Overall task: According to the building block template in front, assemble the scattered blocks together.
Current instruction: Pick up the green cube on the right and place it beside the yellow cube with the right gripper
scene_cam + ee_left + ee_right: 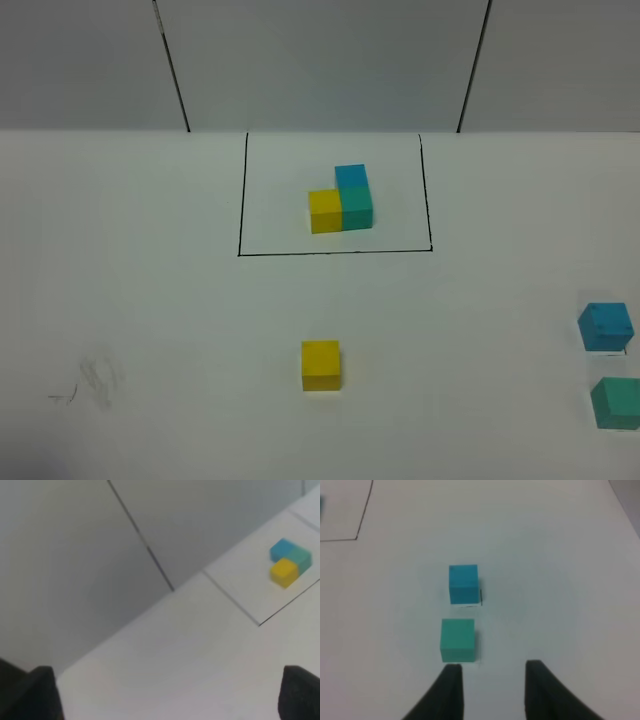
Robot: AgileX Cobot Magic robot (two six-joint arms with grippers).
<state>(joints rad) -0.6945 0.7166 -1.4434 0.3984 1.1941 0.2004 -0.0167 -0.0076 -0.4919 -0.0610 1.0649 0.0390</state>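
Note:
The building block template point(340, 200) is a joined yellow, teal-green and sky-blue trio inside a black drawn rectangle point(335, 252) at the back middle; it also shows in the left wrist view point(290, 562). The loose yellow cube point(321, 365) sits in front of the frame. The loose sky-blue cube point(605, 326) and teal-green cube point(615, 402) sit at the right edge. My right gripper point(492, 672) is open and empty, just short of the teal-green cube point(457, 640), with the sky-blue cube point(464, 583) beyond it. My left gripper point(169, 675) is open wide and empty, far from the cubes.
The white table point(150, 300) meets a grey panelled wall point(320, 60) at the back. A faint grey smudge point(95, 385) marks the front left. Neither arm shows in the exterior high view.

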